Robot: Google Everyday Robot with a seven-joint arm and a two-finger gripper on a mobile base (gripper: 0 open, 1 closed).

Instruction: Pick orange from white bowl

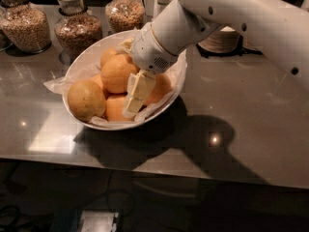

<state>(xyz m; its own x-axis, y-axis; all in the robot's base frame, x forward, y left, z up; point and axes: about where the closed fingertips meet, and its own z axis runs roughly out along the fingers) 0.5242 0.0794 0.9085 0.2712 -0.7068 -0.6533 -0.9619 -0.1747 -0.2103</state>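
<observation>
The white bowl (91, 50), lined with crinkled white paper, stands on the grey counter and holds several oranges. The topmost orange (115, 74) sits in the middle, with another orange (116, 109) below it and one (160, 88) to the right. A duller yellowish fruit (86, 99) lies at the bowl's left front. My gripper (133, 103) reaches down into the bowl from the upper right. It is open, with its fingers on either side of the topmost orange, and one tip is near the front orange. The white arm (231, 18) hides the back right of the bowl.
Three glass jars of grain (77, 30) stand behind the bowl at the back left. A stack of small white bowls (219, 40) sits at the back right, partly behind the arm. The counter's front edge (145, 168) runs below the bowl.
</observation>
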